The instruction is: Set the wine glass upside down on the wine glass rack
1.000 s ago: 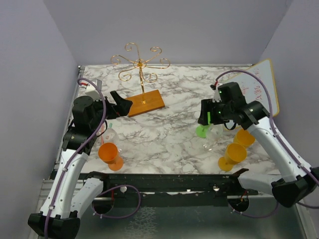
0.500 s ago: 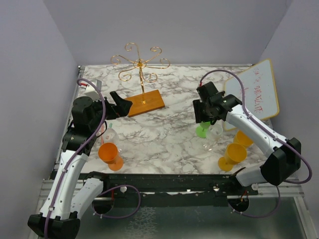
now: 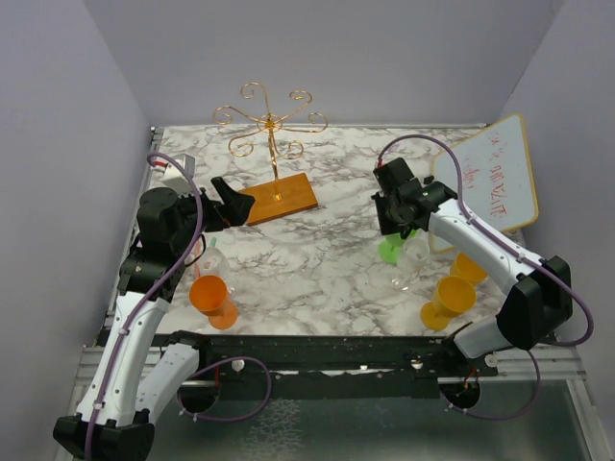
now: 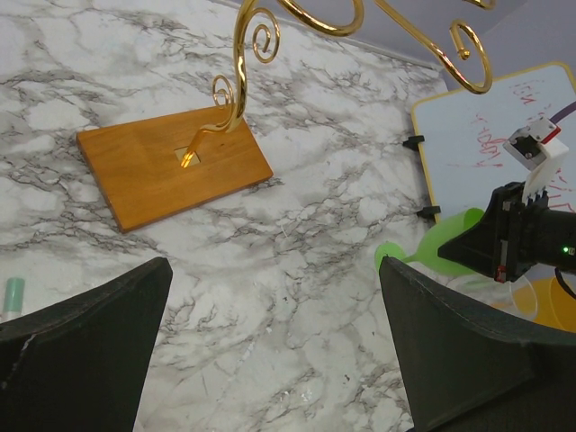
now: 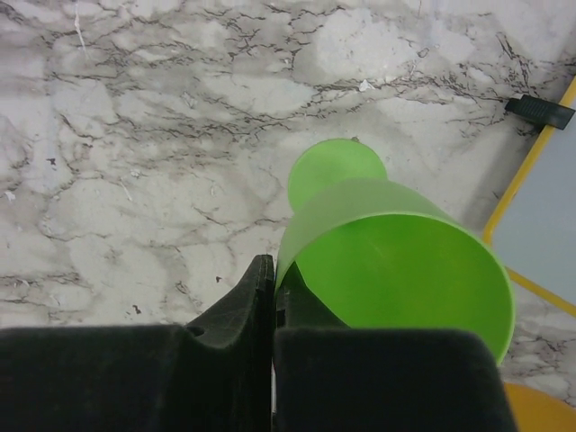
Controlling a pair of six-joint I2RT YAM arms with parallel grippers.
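at the tips of my right pincer the jaws are pressed together on the rim of the green glass, one finger outside the bowl wall and the other seemingly inside. just past the tips its round foot shows beyond the bowl, over the marble table. whether the glass stands straight or leans, i cannot tell.

it looks like thin plastic: light, a little springy, smooth. i judge that a rim pinch could slip or let it swing when i turn it over. the stem, hidden under the bowl, would be the firmer hold, and the foot must be left free for a scroll arm.

well beyond and to the left stands the rack, gold wire on a wooden base, apart from the glass. my left pincer hangs wide open and empty, just beside that base.
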